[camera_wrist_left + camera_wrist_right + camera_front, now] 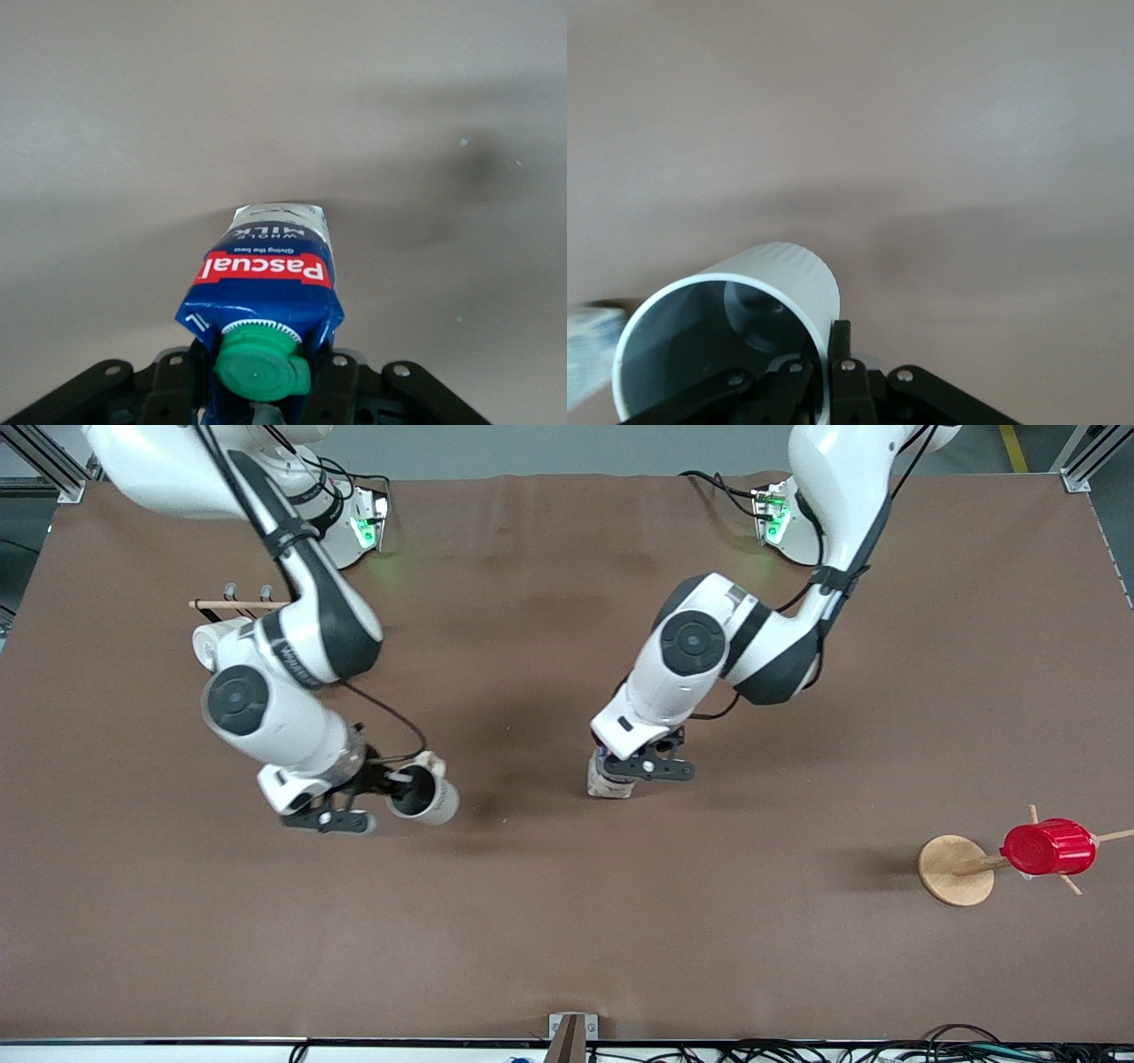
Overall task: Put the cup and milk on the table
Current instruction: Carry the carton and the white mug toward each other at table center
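Note:
My right gripper (399,784) is shut on the rim wall of the cup (425,795), one finger inside and one outside. The cup is off-white with a grey inside and is held tilted over the table (567,930), its mouth toward the front camera. In the right wrist view the cup (735,328) fills the space at the gripper (824,341). My left gripper (631,769) is shut on the top of the milk (609,786), which is upright at the table's middle. The left wrist view shows the blue and white milk (266,274) with its green cap between the fingers of the gripper (261,367). I cannot tell if its base touches the table.
A wooden mug tree (955,870) holding a red ribbed cup (1050,847) stands toward the left arm's end. A second wooden rack (235,605) with a white mug (213,642) stands toward the right arm's end, partly hidden by the right arm. A bracket (567,1035) sits at the front edge.

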Tool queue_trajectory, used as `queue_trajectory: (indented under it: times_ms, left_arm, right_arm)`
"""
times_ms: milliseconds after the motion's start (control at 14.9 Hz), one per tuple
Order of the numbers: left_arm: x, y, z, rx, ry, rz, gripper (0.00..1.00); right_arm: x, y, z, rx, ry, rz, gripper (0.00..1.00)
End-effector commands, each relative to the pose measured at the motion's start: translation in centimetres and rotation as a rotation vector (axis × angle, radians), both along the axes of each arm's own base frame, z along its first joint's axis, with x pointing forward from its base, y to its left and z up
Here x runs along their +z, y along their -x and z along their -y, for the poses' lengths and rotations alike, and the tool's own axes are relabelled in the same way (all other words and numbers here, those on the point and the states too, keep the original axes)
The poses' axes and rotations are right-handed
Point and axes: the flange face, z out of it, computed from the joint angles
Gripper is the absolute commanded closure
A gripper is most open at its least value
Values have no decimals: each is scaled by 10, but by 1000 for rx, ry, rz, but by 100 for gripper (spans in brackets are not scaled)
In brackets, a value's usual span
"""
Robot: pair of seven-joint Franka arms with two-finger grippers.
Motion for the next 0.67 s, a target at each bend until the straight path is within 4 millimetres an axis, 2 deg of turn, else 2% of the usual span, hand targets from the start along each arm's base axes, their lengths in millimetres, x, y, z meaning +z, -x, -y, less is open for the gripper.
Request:
queue_trajectory:
  times_ms: [0, 134, 201, 604]
  left_arm:
    - [25, -3, 26, -8, 6, 32, 89]
    - [15, 7, 39, -46, -27, 46, 88]
    - [12, 11, 43, -67, -43, 59, 87]
    - [10, 12, 44, -83, -60, 70, 87]
  right_arm:
    - [-13, 15, -54, -29, -39, -5, 100]
    - [-31, 31, -87, -37, -52, -23, 100]
    - [-38, 35, -94, -43, -56, -23, 100]
    - [-77, 52, -93, -9, -26, -9, 100]
